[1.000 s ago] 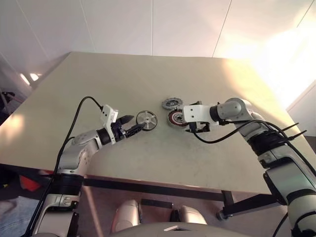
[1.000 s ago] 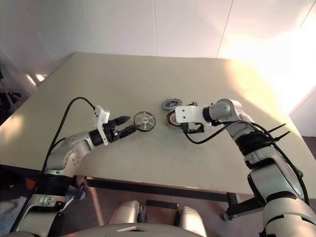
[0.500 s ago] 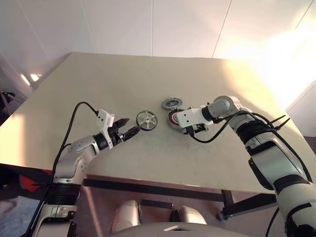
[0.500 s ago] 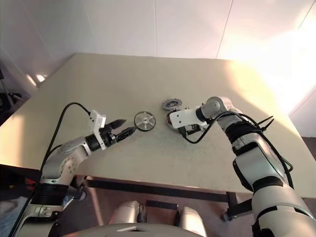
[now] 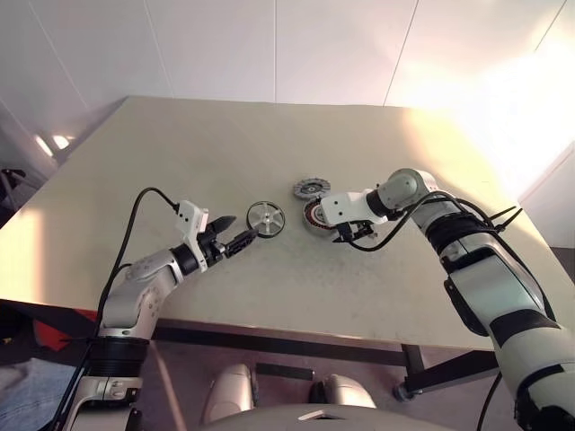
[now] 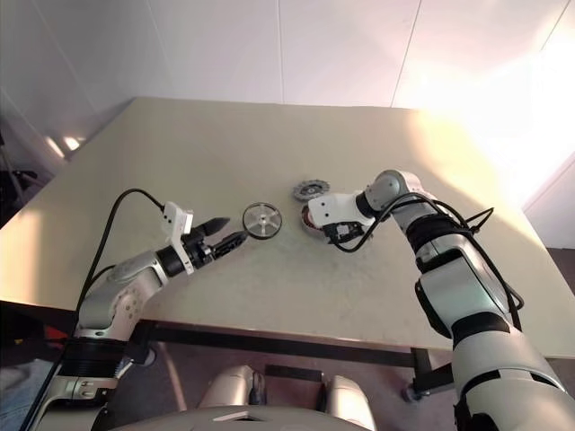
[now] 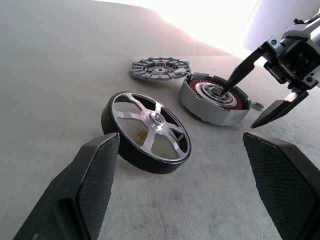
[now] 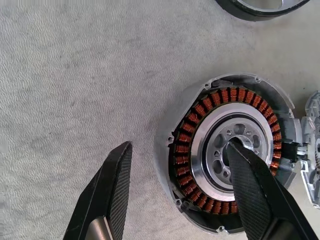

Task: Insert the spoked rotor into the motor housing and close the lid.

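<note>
The small silver-white spoked rotor [image 5: 267,218], a wheel with a black outer band, open spokes and a small hub, lies tilted on the pale beige table [image 5: 269,144], just ahead of the left pincer [image 5: 235,232], whose two black fingers stand wide apart and hold nothing. In the left wrist view the wheel [image 7: 147,131] sits between the spread fingers but nearer the one [image 7: 90,185] on its side, with the other well clear, so the pincer looks off-centre to the wheel. The wheel has no long axis; being round, it would have to be pinched across its rim. The round motor housing [image 5: 317,215], a shallow cup with a copper-coloured winding ring and a pale centre, lies just beside the wheel on the side away from the left arm. The right pincer [image 5: 351,235] points down at it, fingers apart, one tip inside the pale centre [image 8: 235,150] and the other [image 8: 112,185] outside the wall: it straddles the housing wall, not yet clamped by the look of it. The grey ribbed lid [image 5: 311,189] rests flat just beyond the housing. The left arm is the nearer to the wheel, so the pick-up falls to it.
</note>
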